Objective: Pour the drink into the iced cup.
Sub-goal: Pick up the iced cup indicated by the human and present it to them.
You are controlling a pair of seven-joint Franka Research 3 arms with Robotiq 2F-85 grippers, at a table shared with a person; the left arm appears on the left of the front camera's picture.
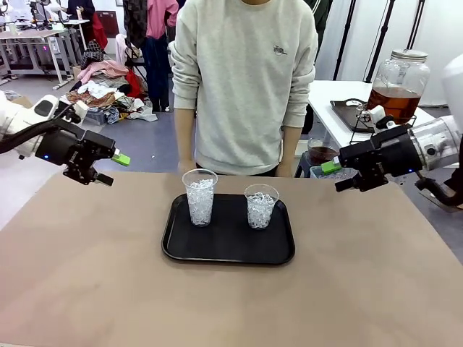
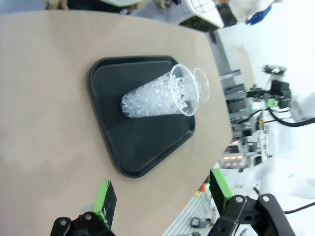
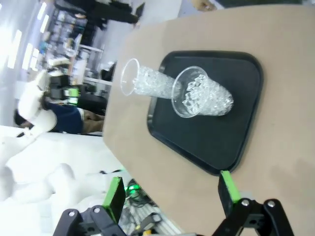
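Brown tabletop [image 1: 87, 282] filled the near ground, bare up to a black tray [image 1: 230, 246] that lay at its middle. On the tray stood two clear plastic cups, upright and apart. The taller iced cup [image 1: 200, 196] stood on the robot's left and the shorter iced cup [image 1: 260, 206] on its right, and both were packed with ice and held no liquid.

Level with the cups and well off to either side, both arms hung above the table. The left gripper [image 1: 113, 169] pointed inward toward the tray, its green-padded fingers spread wide with nothing between them. The right gripper [image 1: 336, 176] mirrored it from the other side, its jaws equally wide apart and gripping nothing. Each wrist camera looked between its parted fingers at the tray and cups.

Beyond the table's far edge stood a person [image 1: 246, 87] in a pale grey sweatshirt, arms down. Farther back on the robot's right, on a white side table [image 1: 325, 97], sat a lidded glass jar [image 1: 400, 72]. The drink [image 1: 394, 103], amber-brown, filled its lower part.
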